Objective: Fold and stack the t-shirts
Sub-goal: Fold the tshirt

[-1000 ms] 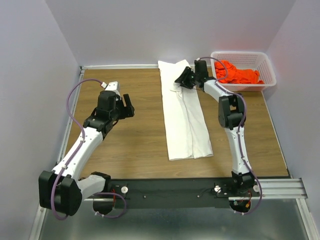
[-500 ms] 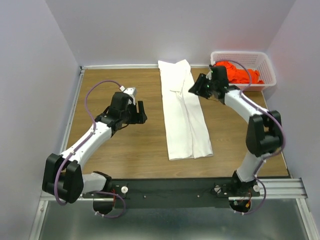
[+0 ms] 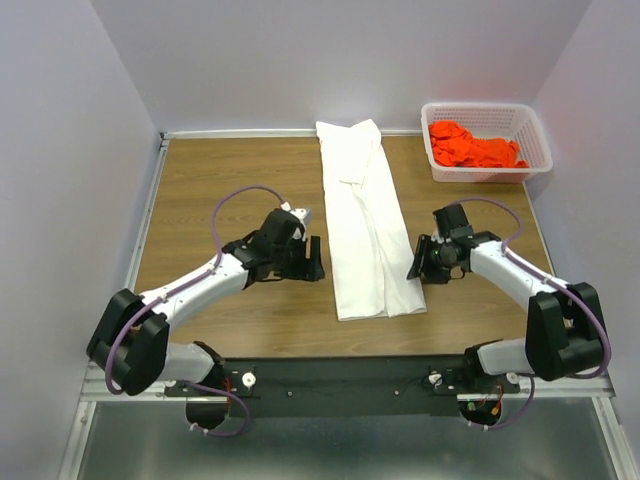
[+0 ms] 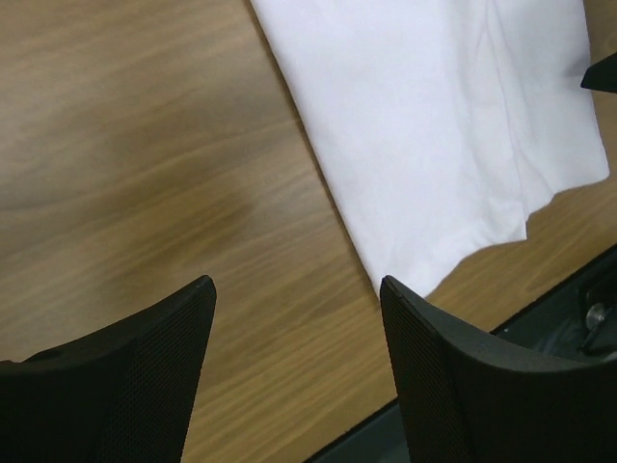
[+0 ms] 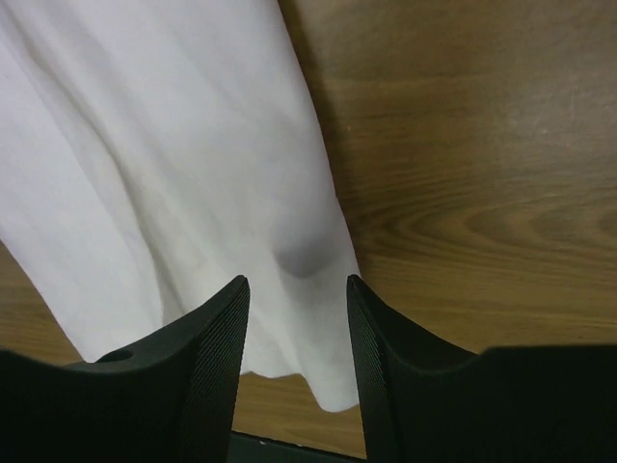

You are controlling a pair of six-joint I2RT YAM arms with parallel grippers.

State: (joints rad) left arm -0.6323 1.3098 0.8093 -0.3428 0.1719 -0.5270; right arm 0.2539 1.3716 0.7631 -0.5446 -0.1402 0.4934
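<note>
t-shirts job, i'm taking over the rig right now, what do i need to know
Left gripper: open, empty, over bare table just left of the white shirt, near its front end.
Right gripper: open, empty, fingers apart above the white shirt's near right edge.
White shirt: mid-table, folded lengthwise into a long narrow strip.
Orange shirt: crumpled in the basket, far right corner.
Done: lengthwise fold of the white shirt.
Left: fold it across, then take out, fold and stack the orange shirt.
</note>
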